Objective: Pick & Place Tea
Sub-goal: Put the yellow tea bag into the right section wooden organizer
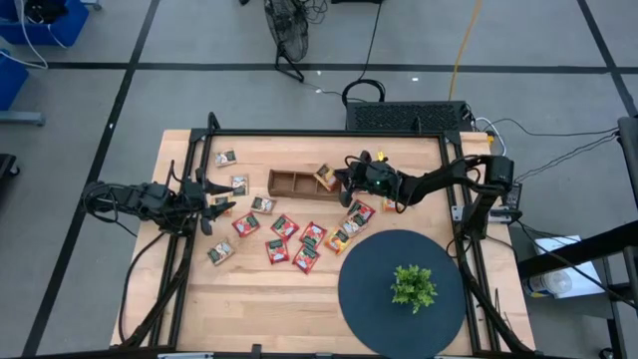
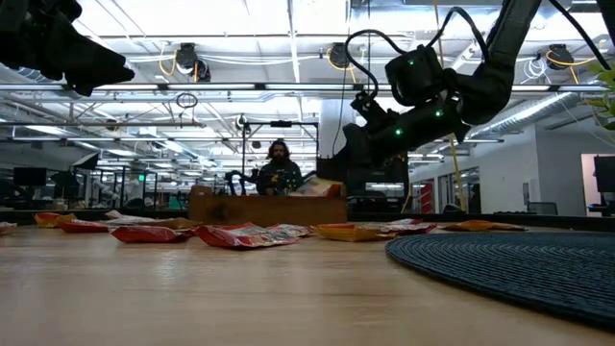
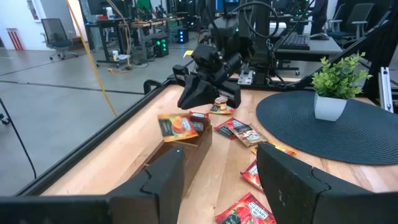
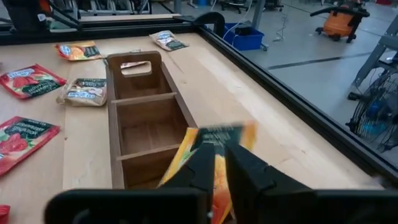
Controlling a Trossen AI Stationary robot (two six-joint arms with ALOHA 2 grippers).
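An orange tea sachet [image 4: 214, 149] is held pinched between the fingers of the right pincer [image 1: 351, 179], standing tilted over the right-end compartment of the brown wooden tray [image 1: 302, 181]. In the left wrist view the same sachet [image 3: 177, 125] is seen leaning in the farthest compartment, with the right pincer [image 3: 205, 93] just behind it. The tray's other two compartments are shown bare in the right wrist view.

The remaining sachets are spread flat over the bench [image 1: 189, 289]. A cluster of mostly red sachets [image 1: 284, 227] is laid at 6 o'clock from the tray, with more [image 1: 360, 212] at 4 o'clock, near the rim of a round dark mat [image 1: 369, 289]. Grey-green sachets [image 1: 239, 184] are found at 9 o'clock from the tray, and one [image 1: 226, 158] at 10 o'clock, near the bench's far edge.

A small green potted plant [image 1: 413, 286] is set on the mat, at 5 o'clock from the tray.

The left pincer [image 1: 212, 196] is held with its fingers spread apart and nothing between them, at 9 o'clock from the tray, above the bench's left part.

A person [image 2: 278, 169] is seen beyond the bench in the low view.
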